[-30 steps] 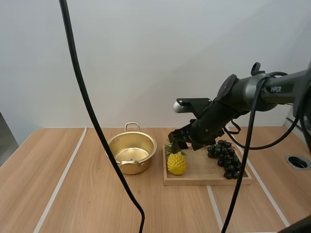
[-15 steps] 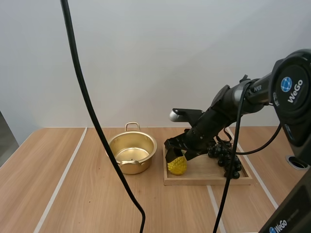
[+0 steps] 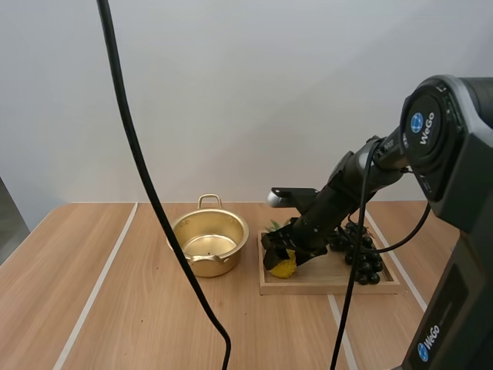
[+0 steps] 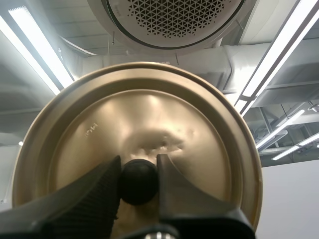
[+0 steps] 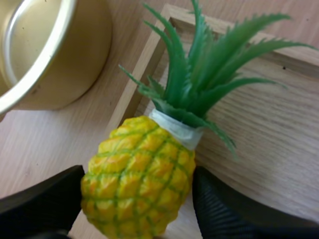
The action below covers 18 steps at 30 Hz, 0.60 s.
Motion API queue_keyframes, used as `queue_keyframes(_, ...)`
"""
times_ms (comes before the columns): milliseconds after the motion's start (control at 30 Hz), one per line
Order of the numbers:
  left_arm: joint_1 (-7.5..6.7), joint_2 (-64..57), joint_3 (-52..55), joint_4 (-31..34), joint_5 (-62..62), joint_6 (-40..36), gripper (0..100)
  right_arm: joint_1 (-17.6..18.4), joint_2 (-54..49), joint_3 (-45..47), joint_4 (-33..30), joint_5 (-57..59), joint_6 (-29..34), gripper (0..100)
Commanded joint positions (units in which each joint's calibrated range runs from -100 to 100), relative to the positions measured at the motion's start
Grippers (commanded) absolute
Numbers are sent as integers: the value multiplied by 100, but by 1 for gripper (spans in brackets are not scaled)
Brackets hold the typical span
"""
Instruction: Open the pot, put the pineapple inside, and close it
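While the right arm stretches down and to the left over the wooden tray [image 3: 331, 287], the high view shows the right gripper [image 3: 283, 257] lowered onto the pineapple [image 3: 283, 269], of which a patch of yellow peeks out beneath the black fingers. That fruit sits in the left end of the shallow, rectangular tray. A bunch of dark, glossy grapes [image 3: 359, 248] lies in the right end. Just left of the tray stands the pot [image 3: 209, 240], round, golden and shiny, uncovered, with a loop handle on its far side. Everything rests on a pale wood-grain table [image 3: 115, 308] crossed by light stripes.

From the left wrist view, the left gripper [image 4: 138, 181] is clamped on a round black knob [image 4: 138, 180], its ribbed fingers [image 4: 94, 194] pinching it from both sides. The knob sits in the middle of the lid [image 4: 149, 114], a smooth brassy disc with a raised rim, held up off the pot.

Seen from the right wrist view, the pineapple is plastic-looking, with a yellow, diamond-scaled body and stiff green spiky leaves above a pale collar. It lies on the tray's grained floor near the pot, and both black fingers [image 5: 45, 204] stand open on either side of it, not gripping it.
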State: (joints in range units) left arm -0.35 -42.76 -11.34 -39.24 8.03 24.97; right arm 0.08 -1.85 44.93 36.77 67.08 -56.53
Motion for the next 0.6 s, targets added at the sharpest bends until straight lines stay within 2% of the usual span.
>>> queue_keyframes(0,-11,-44,-42,-117,73,-29,0,44,-7,-43,257,-184,-309,100)
queue_keyframes(133,-11,-44,-42,-117,272,-29,0,62,-7,-43,499,-374,-628,100)
queue_keyframes(433,-11,-56,-42,-117,391,-29,0,62,-7,-43,396,-459,-870,100)
queue_keyframes(467,-11,-56,-42,-117,391,-29,0,62,-7,-43,396,-459,-870,89)
queue_keyframes(500,-11,-56,-42,-117,391,-29,0,62,-7,-43,396,-459,-870,71)
queue_keyframes(567,-11,-56,-42,-117,391,-29,0,62,-7,-43,396,-516,-810,13)
